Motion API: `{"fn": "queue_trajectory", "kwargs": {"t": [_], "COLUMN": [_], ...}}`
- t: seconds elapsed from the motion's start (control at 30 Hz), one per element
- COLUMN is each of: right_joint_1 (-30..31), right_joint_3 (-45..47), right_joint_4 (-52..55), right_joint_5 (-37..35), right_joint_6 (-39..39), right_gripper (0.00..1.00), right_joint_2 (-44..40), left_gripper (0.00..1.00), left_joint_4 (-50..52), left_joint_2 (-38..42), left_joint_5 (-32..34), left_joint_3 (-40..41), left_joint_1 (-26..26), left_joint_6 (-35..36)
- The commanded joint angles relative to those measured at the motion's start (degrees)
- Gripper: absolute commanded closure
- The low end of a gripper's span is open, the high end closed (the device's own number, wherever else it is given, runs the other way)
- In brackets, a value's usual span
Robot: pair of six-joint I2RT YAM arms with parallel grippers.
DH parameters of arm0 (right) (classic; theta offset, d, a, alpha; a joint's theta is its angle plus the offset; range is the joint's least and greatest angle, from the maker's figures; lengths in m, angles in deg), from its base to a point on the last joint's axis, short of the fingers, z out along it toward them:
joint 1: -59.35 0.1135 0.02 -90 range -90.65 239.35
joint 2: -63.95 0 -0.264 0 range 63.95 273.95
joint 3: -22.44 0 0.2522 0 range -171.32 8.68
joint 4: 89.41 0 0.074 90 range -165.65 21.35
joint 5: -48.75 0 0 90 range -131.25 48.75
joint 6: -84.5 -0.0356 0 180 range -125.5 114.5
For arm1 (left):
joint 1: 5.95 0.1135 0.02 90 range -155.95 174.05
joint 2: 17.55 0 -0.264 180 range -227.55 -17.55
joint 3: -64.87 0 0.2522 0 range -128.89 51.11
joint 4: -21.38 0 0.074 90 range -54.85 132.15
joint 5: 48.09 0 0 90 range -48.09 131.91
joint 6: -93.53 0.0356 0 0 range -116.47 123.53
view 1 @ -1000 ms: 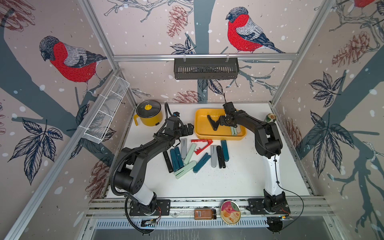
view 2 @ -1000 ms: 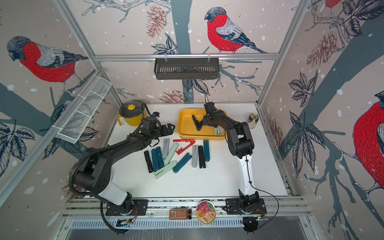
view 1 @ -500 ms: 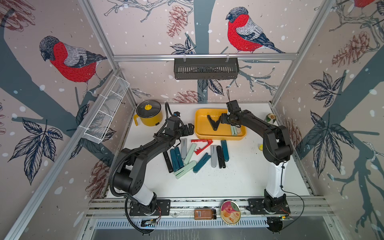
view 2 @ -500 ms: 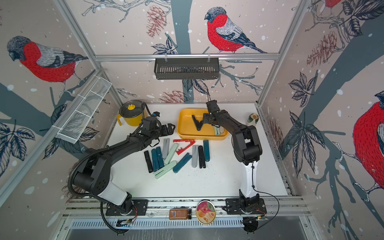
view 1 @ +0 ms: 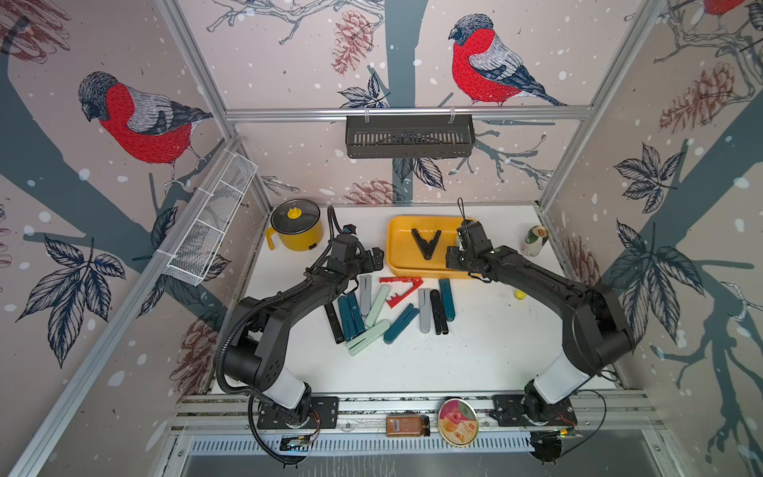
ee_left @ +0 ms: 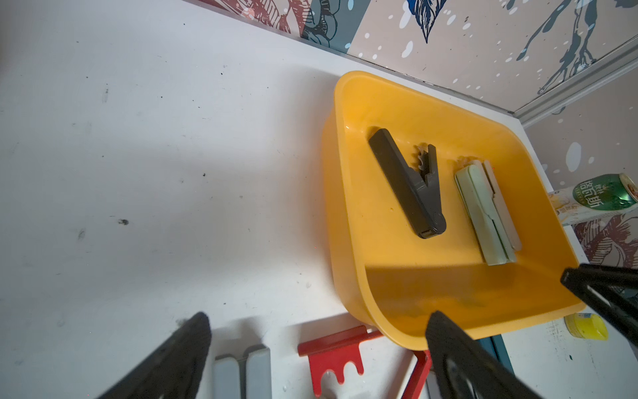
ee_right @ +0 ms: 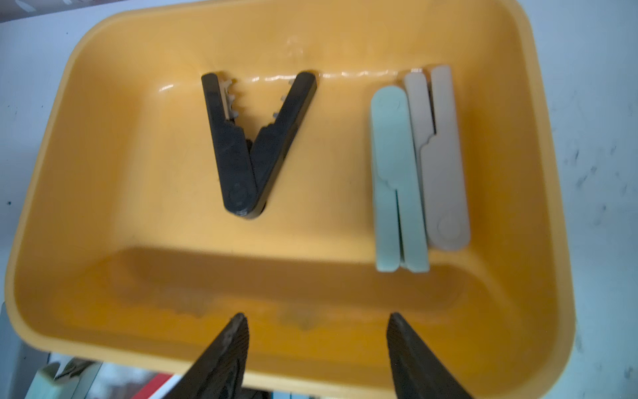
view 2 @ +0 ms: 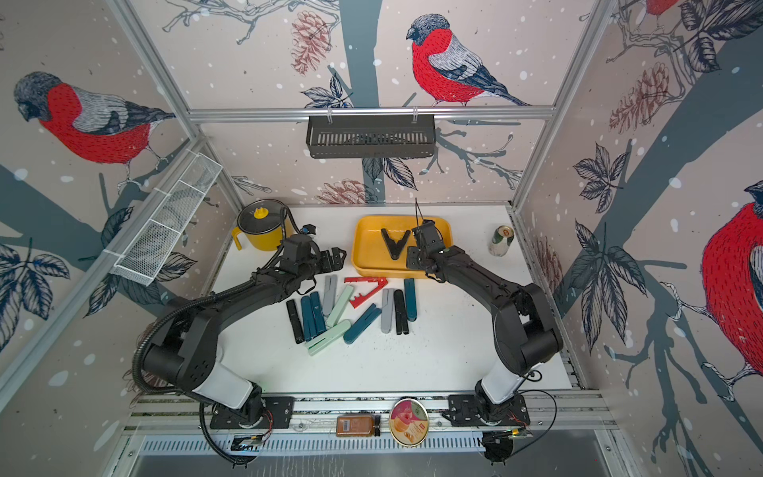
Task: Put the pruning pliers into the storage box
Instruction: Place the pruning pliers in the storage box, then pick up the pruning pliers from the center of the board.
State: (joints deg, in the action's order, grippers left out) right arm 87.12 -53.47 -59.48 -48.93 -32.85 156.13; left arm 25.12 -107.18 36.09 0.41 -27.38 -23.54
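Right gripper (ee_right: 317, 345): fingers (ee_right: 224, 355) apart, nothing between them, hanging over the near wall of the storage box (ee_right: 121, 103). In the box: black pliers (ee_right: 252, 145) spread in a V, and at their 3 o'clock mint pliers (ee_right: 397, 179) and beige pliers (ee_right: 445, 155), folded and touching side by side.

Left gripper (ee_left: 317, 359): fingers (ee_left: 172, 359) spread wide, empty, low over the far end of the loose pile, with grey pliers (ee_left: 241, 373) and red pliers (ee_left: 331, 355) just below.

In both top views the box sits at 12 to 1 o'clock on the table (view 1: 475, 351). The loose pile lies mid-table, just at the box's 6 o'clock.

My read: between a drop and the next pick. Three are in and most are out. Next I'd pull the right arm toward 6 o'clock and come down on the teal pliers (view 1: 446, 299). They touch their neighbour, so the jaws must straddle one tool only.

Pose: the right arm reaches from its base at 5 o'clock, elbow out toward 3, wrist pitched down. The left arm reaches from 7 o'clock, forearm low, gripper aimed toward 1.
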Motion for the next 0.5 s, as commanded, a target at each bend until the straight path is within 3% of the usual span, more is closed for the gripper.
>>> {"fn": "queue_trajectory", "kwargs": {"t": [0.0,0.2,0.47], "right_joint_1": [1.41,3.98,6.81], "right_joint_3": [5.09,13.96,15.52], "right_joint_4": [-0.56,-3.55,-3.91], "right_joint_5": [-1.99,0.12,1.97], "right_joint_6": [-4.02,-7.6,-7.72], "right_gripper": [0.38,0.42,0.43], "right_joint_2": [-3.61,-8.39,-6.2], "left_gripper": [0.02,0.02,0.03], "left_joint_4": [-0.88,-0.79,-0.68], "left_joint_2": [0.59,0.77,1.15], "left_joint_5": [1.11,1.17,1.16], "left_joint_3": [0.33,0.34,0.79], "left_joint_1": [-0.01,0.07,0.01], "left_joint_6": [-0.37,-0.15,-0.04]}}
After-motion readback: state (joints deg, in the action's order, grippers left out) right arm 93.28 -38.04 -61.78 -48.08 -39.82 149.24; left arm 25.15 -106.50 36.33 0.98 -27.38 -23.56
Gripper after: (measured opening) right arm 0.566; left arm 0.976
